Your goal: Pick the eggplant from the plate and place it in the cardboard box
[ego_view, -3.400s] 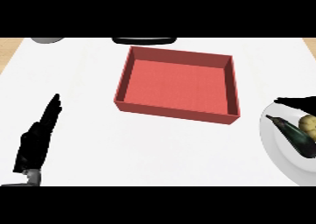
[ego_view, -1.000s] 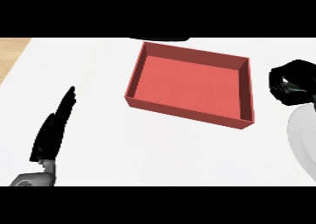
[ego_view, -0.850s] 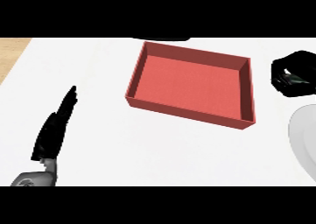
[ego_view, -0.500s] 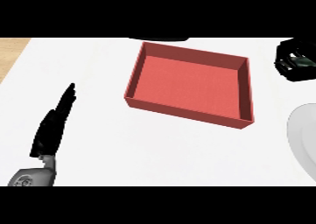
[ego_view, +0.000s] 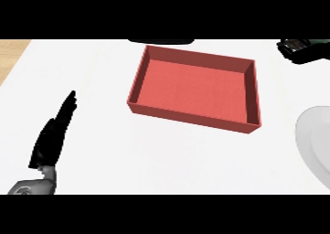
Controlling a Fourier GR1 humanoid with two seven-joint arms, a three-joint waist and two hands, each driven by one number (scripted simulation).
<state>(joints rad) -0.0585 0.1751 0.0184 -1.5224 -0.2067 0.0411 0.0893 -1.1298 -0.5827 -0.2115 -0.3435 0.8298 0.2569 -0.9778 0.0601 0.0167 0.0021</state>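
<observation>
Square red box (ego_view: 194, 89), round white plate (ego_view: 314, 137); left hand (ego_view: 54, 135) flat, straight-fingered.

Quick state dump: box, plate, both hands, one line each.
cardboard box: open top, nothing inside, upright on the counter.
plate: at the right edge, partly cut off; a bit of food visible on it.
left hand: open, fingers straight, resting at lower left.
right hand: top right corner, curled; contents unclear.
</observation>
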